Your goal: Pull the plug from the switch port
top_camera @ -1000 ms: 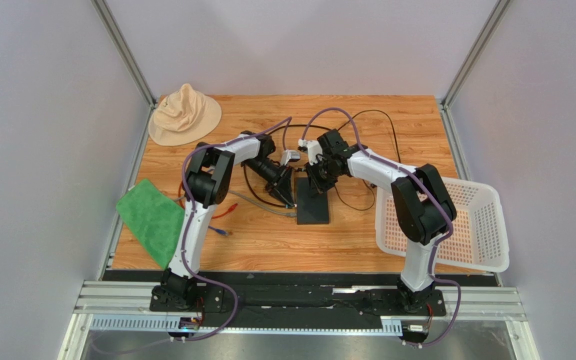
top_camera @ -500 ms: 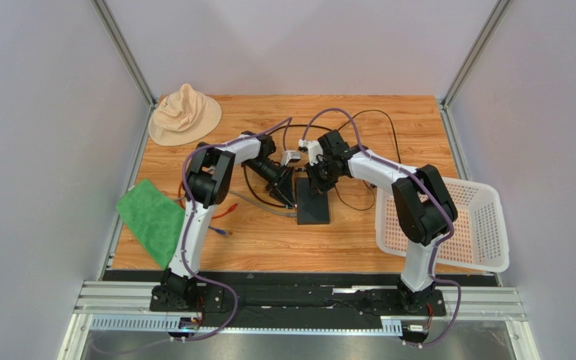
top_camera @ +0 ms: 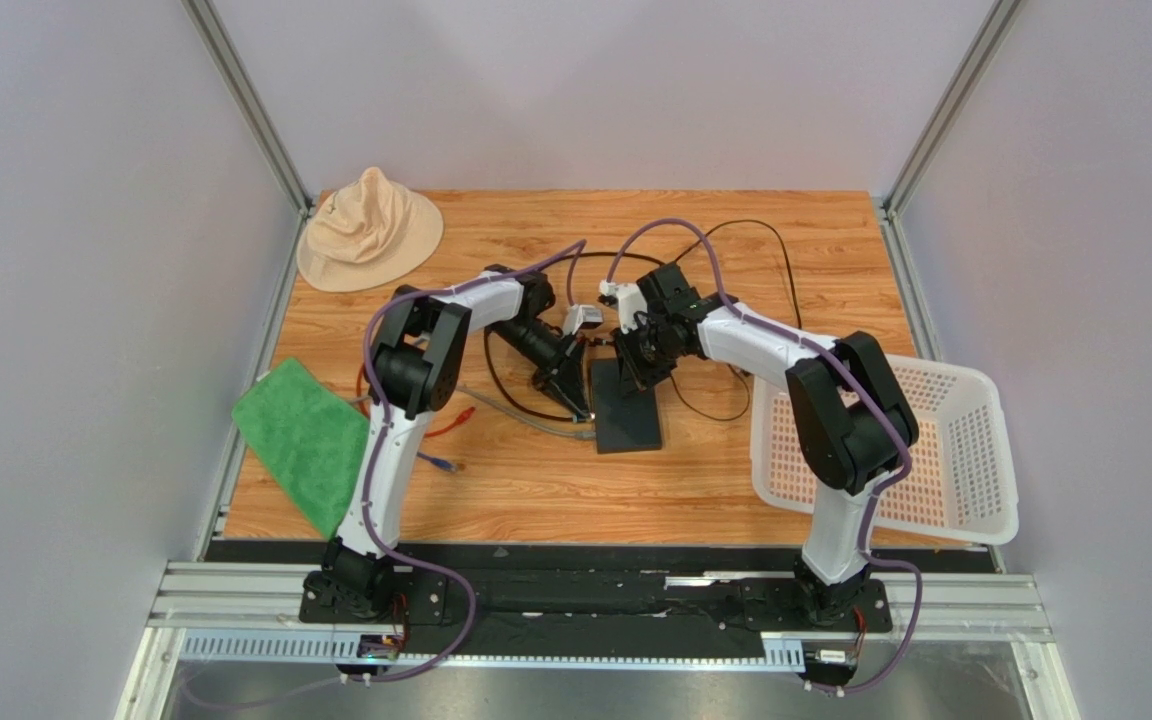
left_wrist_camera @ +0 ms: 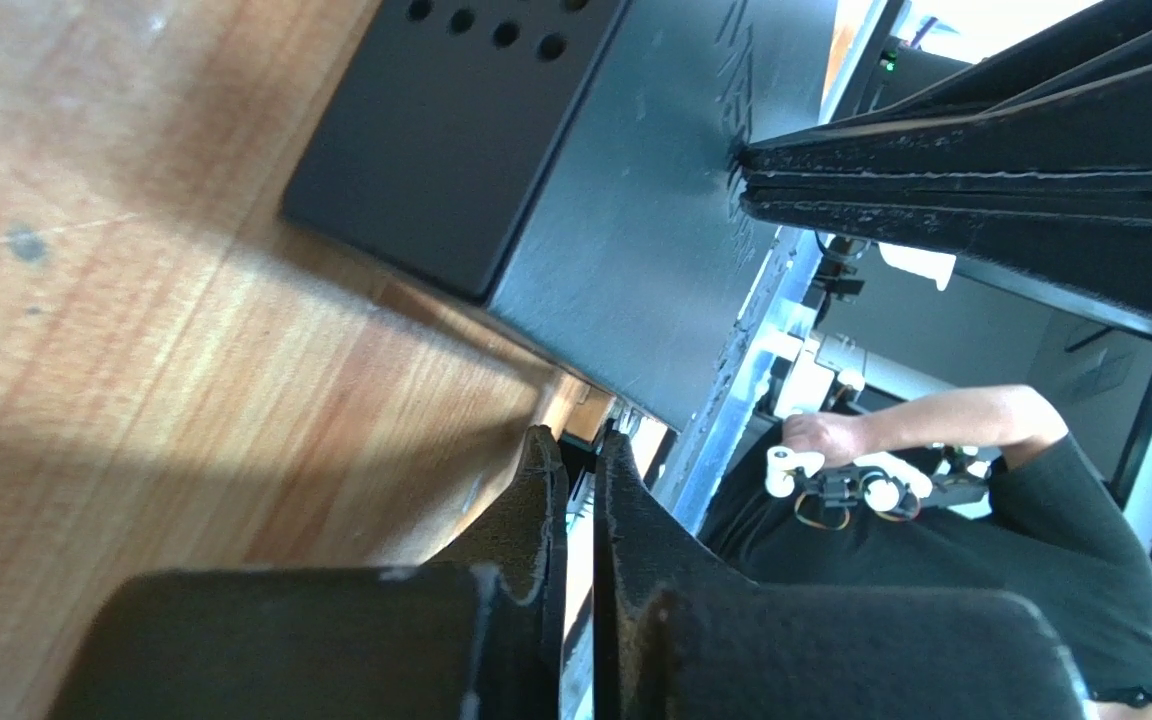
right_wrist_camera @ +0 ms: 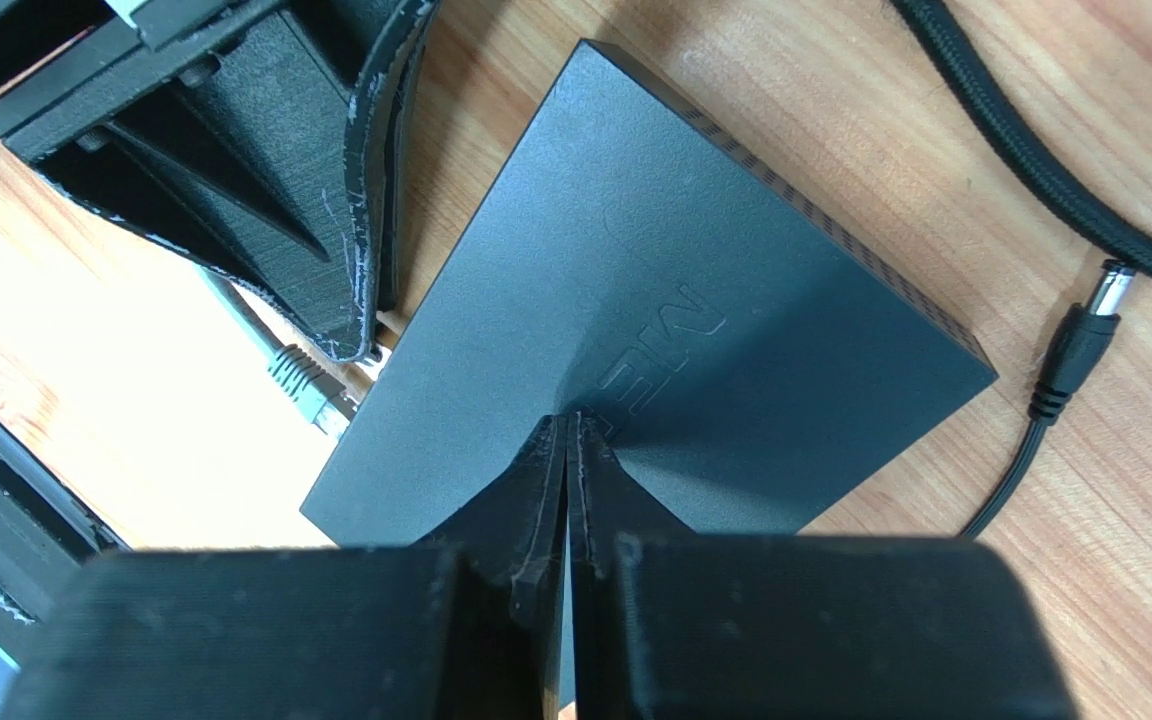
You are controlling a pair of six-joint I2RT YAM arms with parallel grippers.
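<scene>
Left pincer (left_wrist_camera: 575, 450) is closed at the socket edge of the switch (right_wrist_camera: 717, 255), beside the grey plug (right_wrist_camera: 304, 383); right pincer (right_wrist_camera: 567, 428) (also closed) touches its top; free table (top_camera: 748, 495) on the near side; raised letters "NE" readable

Switch (top_camera: 626, 405) — matte-black box, flat on wooden table (top_camera: 687, 495); grey plug (right_wrist_camera: 301, 378) at its side edge.

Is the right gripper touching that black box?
Touching. Right wrist view: the shut right gripper presses its tips onto the box top, no gap visible.
</scene>
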